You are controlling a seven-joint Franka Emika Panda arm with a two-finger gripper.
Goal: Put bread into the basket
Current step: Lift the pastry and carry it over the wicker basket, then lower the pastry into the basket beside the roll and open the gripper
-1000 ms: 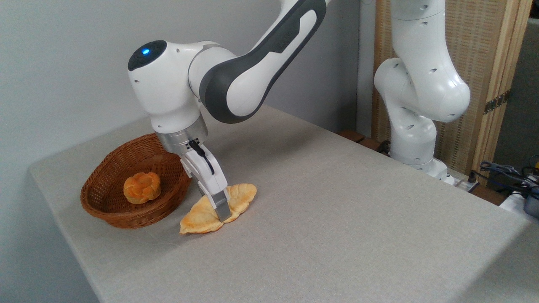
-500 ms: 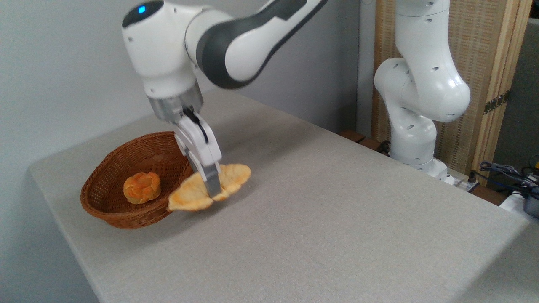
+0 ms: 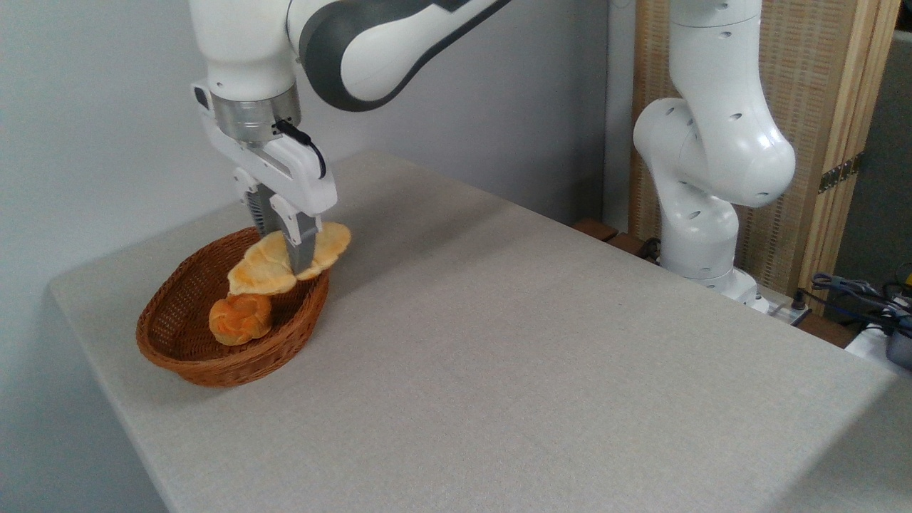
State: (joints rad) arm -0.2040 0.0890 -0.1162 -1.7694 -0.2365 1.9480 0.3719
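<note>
The bread (image 3: 265, 266), a long pale golden pastry with lobed ridges, hangs in the air over the right end of the basket (image 3: 214, 360). My gripper (image 3: 296, 260) is shut on the bread's middle, with the near finger crossing its front. The pastry's left end reaches over the basket's inside and its right end sticks out past the rim. The basket is an oval reddish-brown wicker one at the table's left end.
A small round orange flower-topped bun (image 3: 241, 318) lies inside the basket, just below the held bread. The arm's white base (image 3: 702, 235) stands at the table's far right edge. A grey cloth covers the table (image 3: 513, 370). Cables lie at the far right.
The gripper has lifted the bread off the table and carried it up and to the left, from beside the basket to above its right end.
</note>
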